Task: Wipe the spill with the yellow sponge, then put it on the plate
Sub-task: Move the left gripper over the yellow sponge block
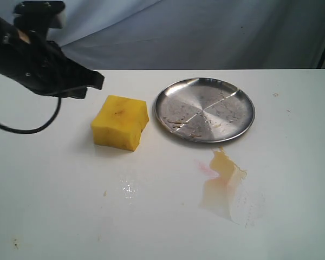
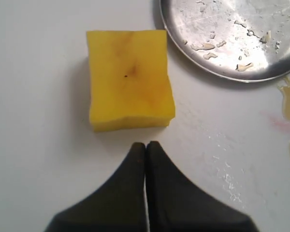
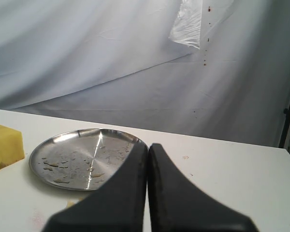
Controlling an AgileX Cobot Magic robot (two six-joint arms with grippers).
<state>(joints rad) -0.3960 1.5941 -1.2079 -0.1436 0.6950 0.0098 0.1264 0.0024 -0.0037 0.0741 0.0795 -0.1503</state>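
A white tabletop [image 1: 49,211] stood before a draped pale grey cloth [image 1: 206,32]. The blocky yellow foam sponge [image 1: 121,122] sat beside the round silver metal plate [image 1: 239,111], with the pale orange puddle [image 1: 223,187] just below the plate's rim. The left gripper [image 2: 146,147], jaws pressed together and empty, hovered near the sponge. The right gripper [image 3: 148,147] was likewise closed.

Blocky yellow sponge [image 1: 121,122] lies flat toward the far edge, just left of the droplet-speckled silver plate [image 1: 205,109]. Pale orange-beige spill [image 1: 223,187] pools just in front of the plate.
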